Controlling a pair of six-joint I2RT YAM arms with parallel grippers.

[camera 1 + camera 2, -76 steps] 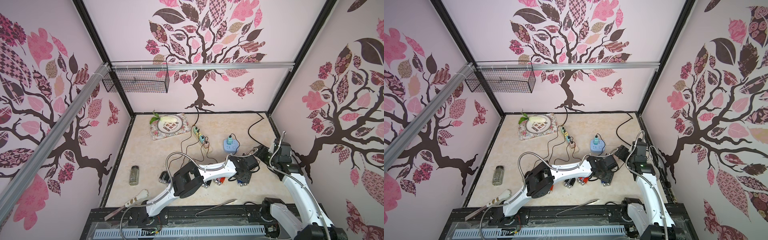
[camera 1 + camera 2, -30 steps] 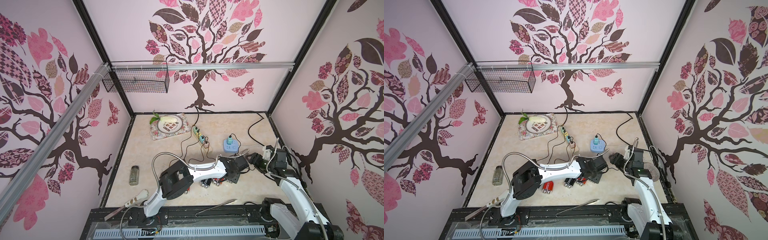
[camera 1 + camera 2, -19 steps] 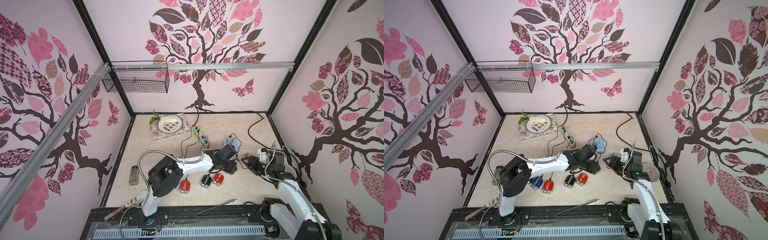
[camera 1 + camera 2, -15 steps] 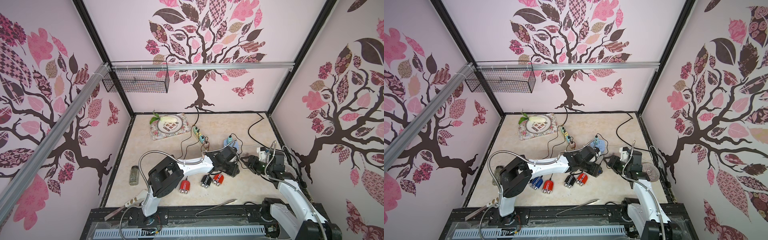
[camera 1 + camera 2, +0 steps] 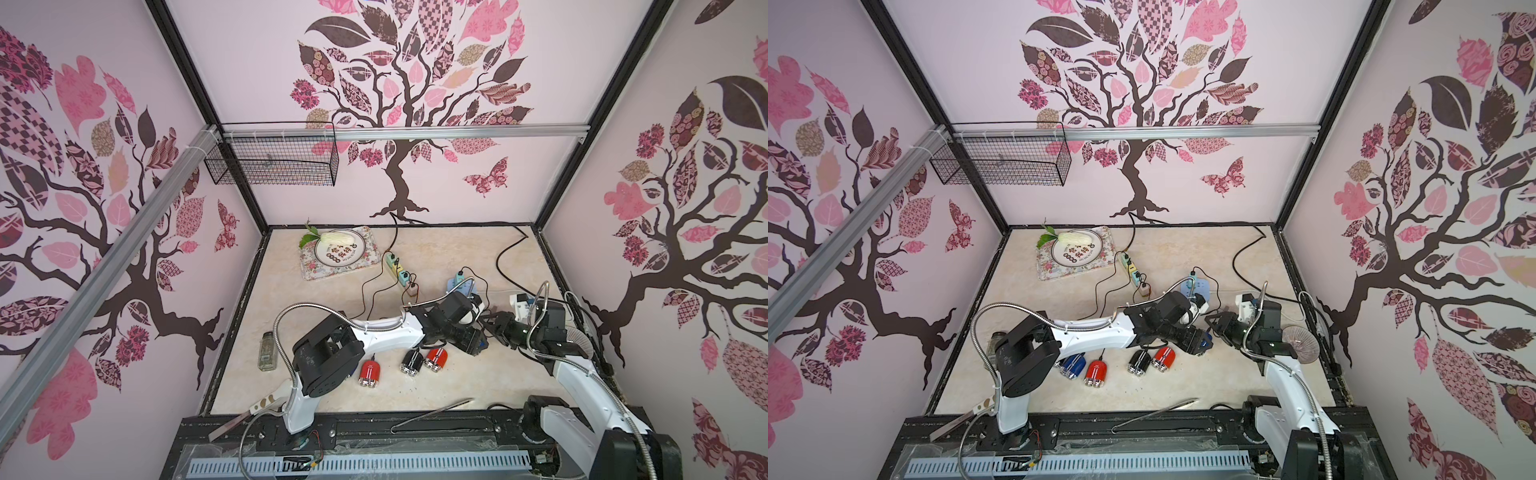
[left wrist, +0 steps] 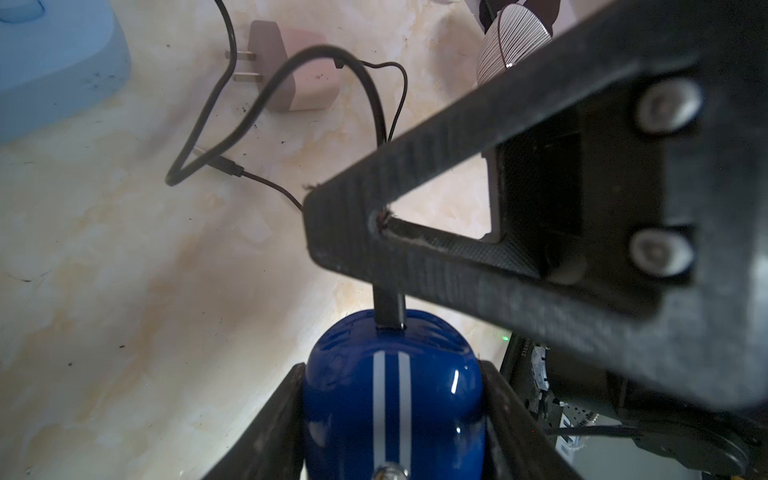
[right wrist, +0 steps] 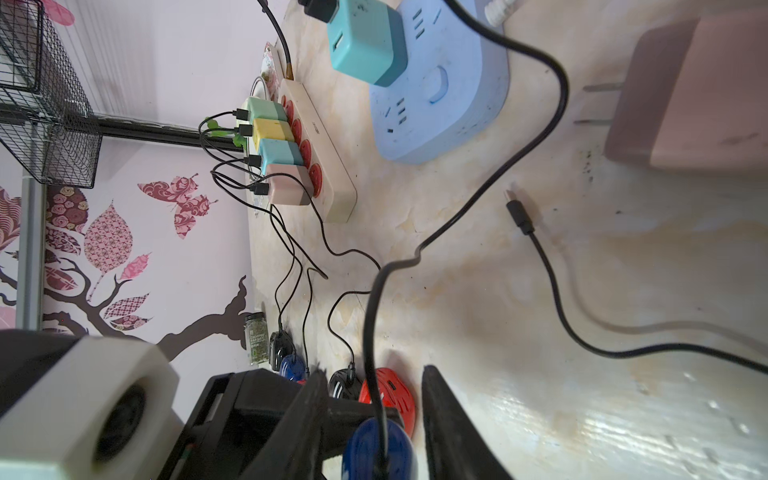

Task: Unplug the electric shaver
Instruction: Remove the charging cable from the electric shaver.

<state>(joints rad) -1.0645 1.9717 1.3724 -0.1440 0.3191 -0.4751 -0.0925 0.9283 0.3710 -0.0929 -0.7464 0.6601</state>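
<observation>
My left gripper [image 6: 392, 386] is shut on the blue electric shaver [image 6: 390, 399] with two white stripes, held low over the table at centre right; the shaver also shows in a top view [image 5: 480, 344]. A black cable [image 7: 478, 195] is plugged into the shaver's end by its plug [image 6: 390, 307]. My right gripper [image 7: 374, 374] faces it from the right, open. Its fingers [image 7: 440, 415] straddle the cable just off the shaver [image 7: 357, 453], with gaps on both sides. In both top views the two grippers meet tip to tip [image 5: 490, 328] [image 5: 1214, 324].
Red [image 5: 370, 372], black [image 5: 411, 360] and red [image 5: 435, 358] shavers lie near the front, and another blue one [image 5: 1073, 365]. A blue power strip [image 5: 461, 286] and a cream strip [image 5: 401, 272] sit behind. A pink adapter [image 6: 299, 70] lies unplugged. A jar [image 5: 267, 351] stands left.
My right gripper has moved left up to the shaver's cable end and its jaws have narrowed. The left arm has shifted left and a little toward the back, still holding the blue shaver.
</observation>
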